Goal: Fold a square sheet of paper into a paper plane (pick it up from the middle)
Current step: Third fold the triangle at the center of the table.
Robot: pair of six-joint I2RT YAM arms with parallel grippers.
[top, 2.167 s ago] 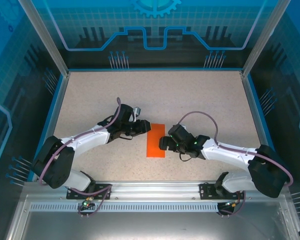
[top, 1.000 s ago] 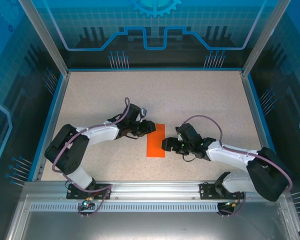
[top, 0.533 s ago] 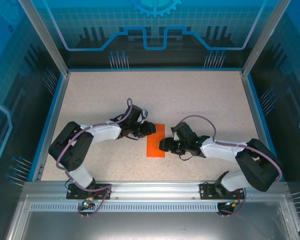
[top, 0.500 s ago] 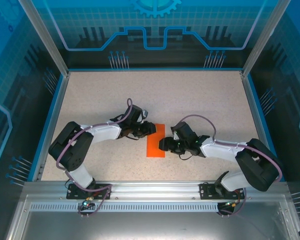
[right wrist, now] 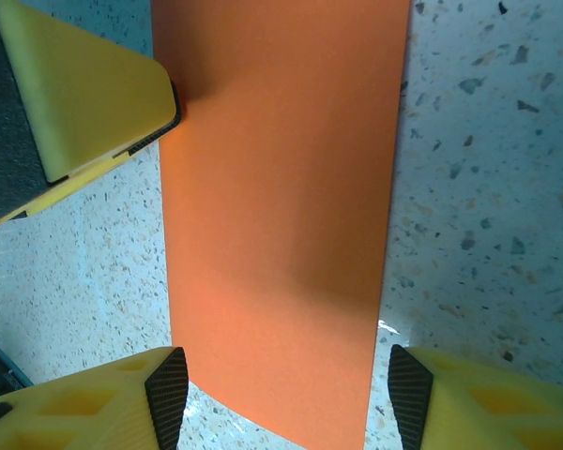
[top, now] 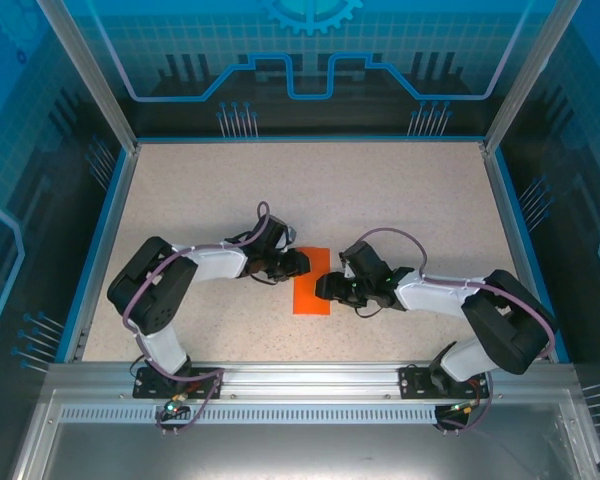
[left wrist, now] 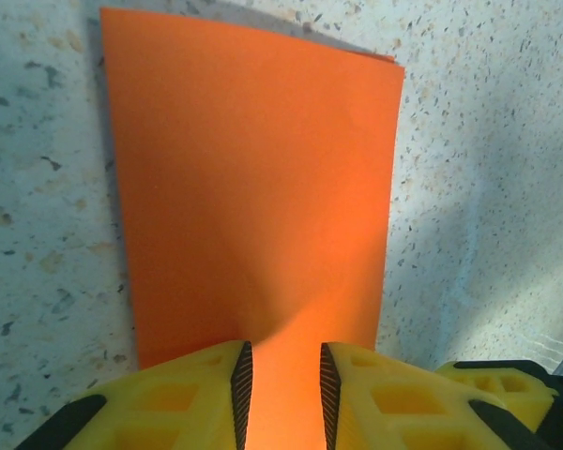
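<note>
Presently left gripper sits near-closed on the square sheet of paper, hold unclear; right gripper straddles it, wide.

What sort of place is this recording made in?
Most likely a lab robot cell: a speckled table walled by clear panels printed with blue circuit graphics, an aluminium rail at the near edge carrying the left arm and right arm, and one orange paper between them.

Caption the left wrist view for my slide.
Left gripper, jaws narrowly apart, poised over the orange paper on the speckled table.
</note>
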